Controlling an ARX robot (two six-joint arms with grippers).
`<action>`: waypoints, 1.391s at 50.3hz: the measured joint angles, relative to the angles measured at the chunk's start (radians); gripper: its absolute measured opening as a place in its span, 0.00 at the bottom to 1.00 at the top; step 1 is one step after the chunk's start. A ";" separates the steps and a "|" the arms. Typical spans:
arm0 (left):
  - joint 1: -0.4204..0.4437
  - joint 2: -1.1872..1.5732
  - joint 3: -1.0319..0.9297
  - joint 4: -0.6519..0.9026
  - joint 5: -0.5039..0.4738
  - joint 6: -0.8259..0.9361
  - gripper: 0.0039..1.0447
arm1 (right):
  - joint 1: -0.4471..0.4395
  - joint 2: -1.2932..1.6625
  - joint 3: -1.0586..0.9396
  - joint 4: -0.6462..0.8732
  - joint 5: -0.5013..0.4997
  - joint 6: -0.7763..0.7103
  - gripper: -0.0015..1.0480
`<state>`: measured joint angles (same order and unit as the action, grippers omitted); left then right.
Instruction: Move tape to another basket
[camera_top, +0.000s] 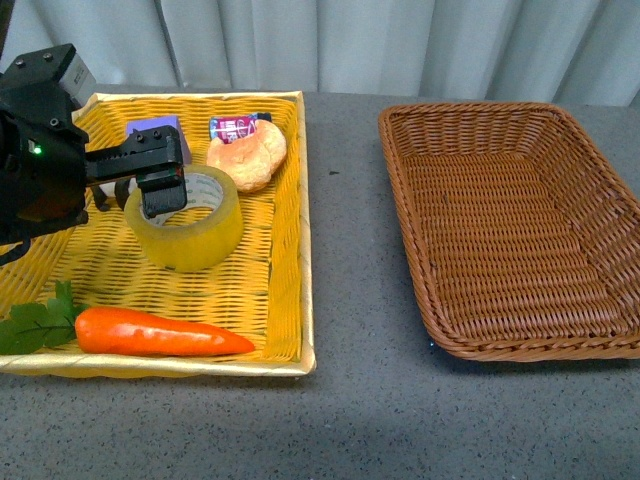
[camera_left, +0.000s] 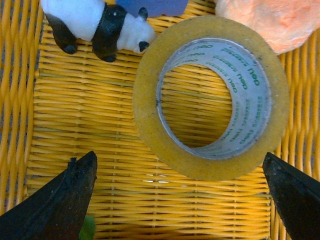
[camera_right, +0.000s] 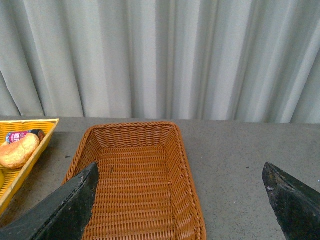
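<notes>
Left pincer (camera_left: 178, 156) spread wide over tape (camera_left: 146, 100) — right pincer (camera_right: 180, 165) spread wide too.

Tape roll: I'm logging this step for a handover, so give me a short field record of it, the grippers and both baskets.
tape: lying flat in yellow tray, not gripped
left gripper: open, above the tape
right gripper: open, holding nothing
brown basket: nothing inside, right of the tray
also in tray: carrot, bun, toy panda

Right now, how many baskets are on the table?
2. The yellow basket is on the left, with the tape inside. The brown basket is on the right, looking empty. I see no hidden ones.
</notes>
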<state>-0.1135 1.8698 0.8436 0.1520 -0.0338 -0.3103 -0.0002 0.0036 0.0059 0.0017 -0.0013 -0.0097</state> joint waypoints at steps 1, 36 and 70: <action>0.002 0.012 0.013 -0.013 0.000 -0.005 0.94 | 0.000 0.000 0.000 0.000 0.000 0.000 0.91; 0.052 0.208 0.231 -0.153 -0.019 -0.137 0.86 | 0.000 0.000 0.000 0.000 0.000 0.000 0.91; 0.021 0.190 0.252 -0.181 -0.005 -0.153 0.14 | 0.000 0.000 0.000 0.000 0.000 0.000 0.91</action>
<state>-0.0925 2.0594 1.0958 -0.0288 -0.0383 -0.4637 -0.0002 0.0036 0.0063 0.0017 -0.0013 -0.0097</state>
